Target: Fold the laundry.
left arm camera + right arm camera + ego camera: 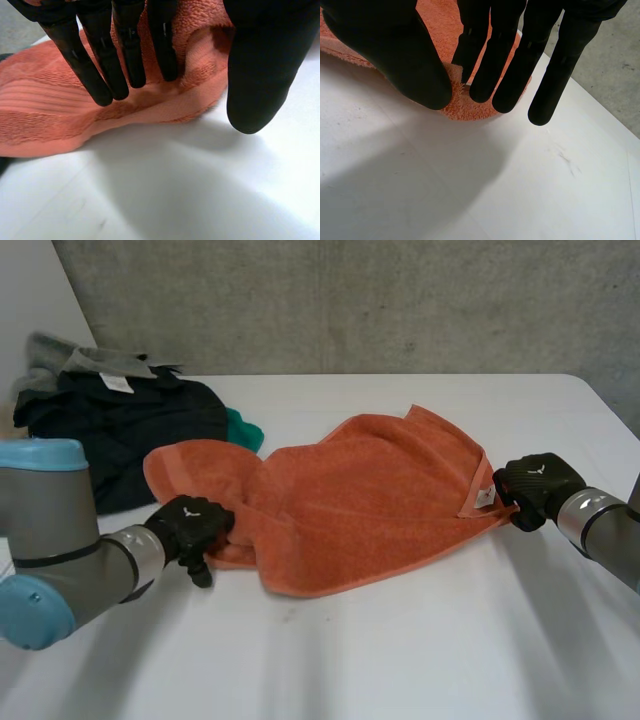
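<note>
Orange terry towel [370, 500] is lying crumpled across the middle of the white table [400, 660]. It is reading as soft, light and limp, so corners are offering the soundest holds. At its left edge, the left hand [190, 525] is resting straight fingers [100, 75] on the hem, thumb apart, gripping nothing. At the right corner, by the white label [484, 497], the right hand [535, 485] is poising straight fingers [505, 75] and spread thumb, unclosed. A dark clothes pile [120, 430] is crowding the far left side, just beside the towel, limiting spreading room there.
</note>
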You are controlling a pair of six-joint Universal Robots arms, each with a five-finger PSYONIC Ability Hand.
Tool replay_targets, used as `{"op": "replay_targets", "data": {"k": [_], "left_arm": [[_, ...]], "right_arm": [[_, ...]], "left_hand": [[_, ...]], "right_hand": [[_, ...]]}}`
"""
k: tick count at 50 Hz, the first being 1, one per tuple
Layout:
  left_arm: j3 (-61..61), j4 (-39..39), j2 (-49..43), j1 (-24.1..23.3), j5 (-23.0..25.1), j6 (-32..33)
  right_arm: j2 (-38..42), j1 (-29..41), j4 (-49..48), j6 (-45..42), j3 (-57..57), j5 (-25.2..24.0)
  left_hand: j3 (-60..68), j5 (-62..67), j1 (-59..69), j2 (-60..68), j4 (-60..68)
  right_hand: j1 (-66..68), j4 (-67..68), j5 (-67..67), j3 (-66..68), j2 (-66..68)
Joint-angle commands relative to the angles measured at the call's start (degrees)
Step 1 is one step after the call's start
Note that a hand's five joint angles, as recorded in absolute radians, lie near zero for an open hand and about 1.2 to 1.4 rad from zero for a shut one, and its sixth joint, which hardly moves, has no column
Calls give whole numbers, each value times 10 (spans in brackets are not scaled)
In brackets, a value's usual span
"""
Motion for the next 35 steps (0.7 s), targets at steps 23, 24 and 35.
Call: {"op": "replay_targets", "data": {"k": [23,24,35], "left_arm": [[34,6,147,-38,-65,-63],[32,-4,162,-30,-56,-70],[28,-199,266,85,92,-85]], "right_arm": [[-97,-58,119,-108,-11,0],[-107,-63,139,-126,-12,1],[-207,-130,484,-362,-18,17]], "left_hand": [[470,476,474,469,475],[470,476,474,469,475],[470,476,474,469,475]], "right_hand": [[156,115,131,121,127],[156,115,131,121,127],[156,115,131,121,127]]}}
